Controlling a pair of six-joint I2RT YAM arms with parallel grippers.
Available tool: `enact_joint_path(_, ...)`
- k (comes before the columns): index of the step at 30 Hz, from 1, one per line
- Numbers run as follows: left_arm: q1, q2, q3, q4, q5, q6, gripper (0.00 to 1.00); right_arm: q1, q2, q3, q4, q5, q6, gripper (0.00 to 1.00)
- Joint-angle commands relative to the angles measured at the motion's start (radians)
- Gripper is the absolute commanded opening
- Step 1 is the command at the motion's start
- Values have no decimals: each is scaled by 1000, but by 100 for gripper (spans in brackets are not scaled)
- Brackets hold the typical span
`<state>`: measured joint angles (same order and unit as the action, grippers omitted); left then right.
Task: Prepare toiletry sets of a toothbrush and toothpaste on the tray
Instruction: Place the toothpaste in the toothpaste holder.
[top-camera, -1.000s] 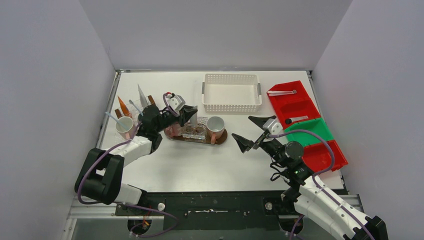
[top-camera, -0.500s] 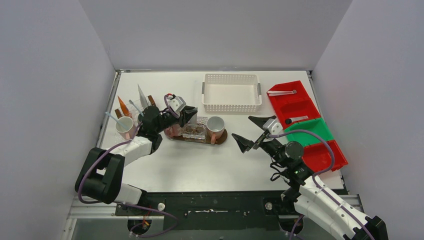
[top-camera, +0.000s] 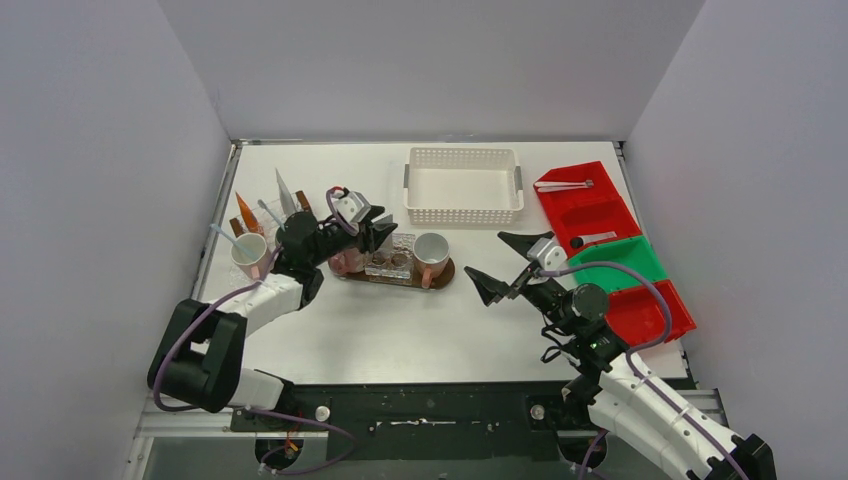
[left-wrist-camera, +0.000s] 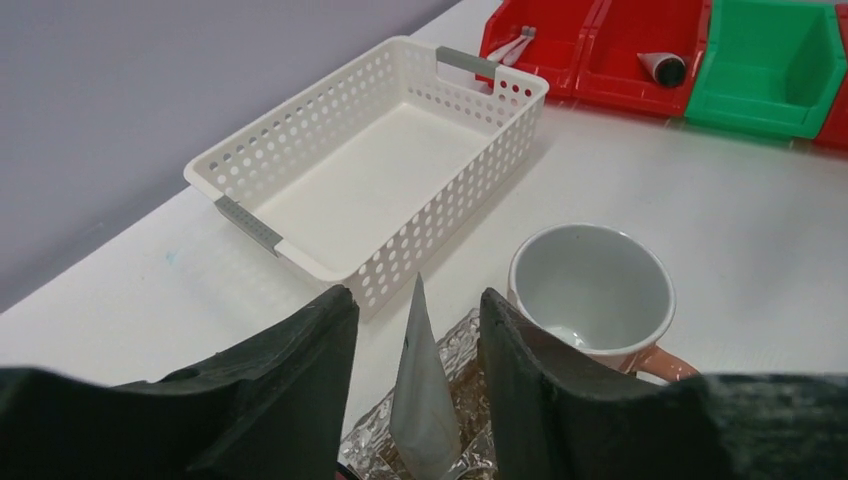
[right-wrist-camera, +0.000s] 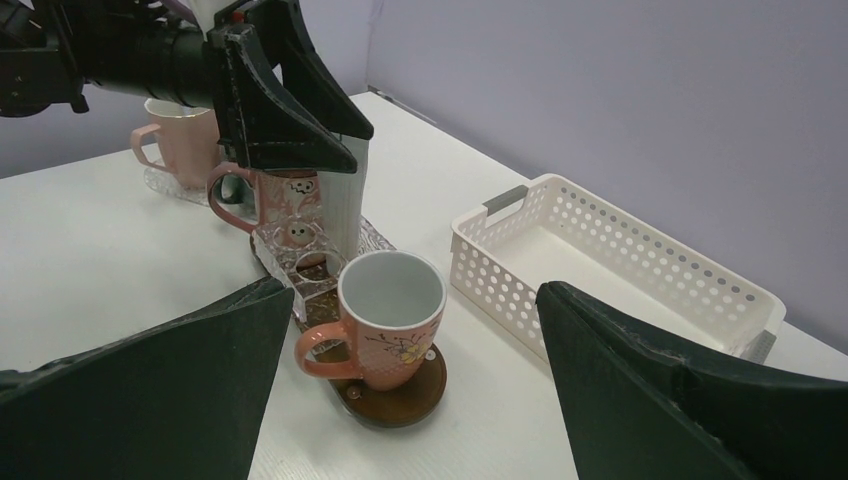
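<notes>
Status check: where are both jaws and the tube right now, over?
Left gripper jaws open, straddling upright silver tube, gaps both sides. Right gripper open, empty, right of tray. Pink-handled white mug empty. Nothing blocking.

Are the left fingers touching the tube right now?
Apart. The left wrist view shows the tube standing between the left fingers, with a gap visible on each side.
</notes>
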<state>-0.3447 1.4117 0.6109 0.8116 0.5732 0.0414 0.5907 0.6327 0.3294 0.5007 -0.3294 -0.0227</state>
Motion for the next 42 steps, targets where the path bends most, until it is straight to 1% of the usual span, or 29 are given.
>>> enact_joint_path(1, 6, -83, 3, 23, -40, 9, 50, -1, 3, 36, 28, 24, -6, 100)
enact_joint_path(5, 6, -136, 24, -42, -85, -4, 65, -1, 37, 92, -42, 51, 21, 100)
enact_joint_path(8, 6, -178, 41, -86, -136, -31, 76, -2, 80, 162, -129, 113, 70, 100)
enact_joint_path(10, 6, -209, 59, -124, -168, -37, 81, -1, 112, 203, -184, 162, 98, 100)
enact_joint_path(13, 6, -251, 92, -210, -230, -81, 91, -3, 153, 258, -263, 266, 158, 100)
enact_joint_path(17, 6, -302, 141, -332, -297, -106, 97, -9, 213, 333, -383, 469, 261, 100)
enact_joint_path(20, 6, -317, 216, -481, -312, -111, 97, -41, 286, 415, -492, 518, 307, 100)
enact_joint_path(23, 6, -328, 260, -557, -336, -125, 97, -99, 355, 492, -598, 508, 366, 100)
enact_joint_path(27, 9, -341, 307, -677, -397, -138, 97, -190, 420, 538, -651, 474, 404, 100)
enact_joint_path(33, 13, -342, 362, -869, -458, -101, 97, -312, 528, 626, -728, 539, 462, 100)
enact_joint_path(37, 13, -355, 347, -873, -477, -92, 97, -396, 627, 699, -798, 568, 527, 99)
enact_joint_path(42, 12, -353, 342, -883, -547, -78, 97, -498, 729, 734, -832, 544, 587, 92)
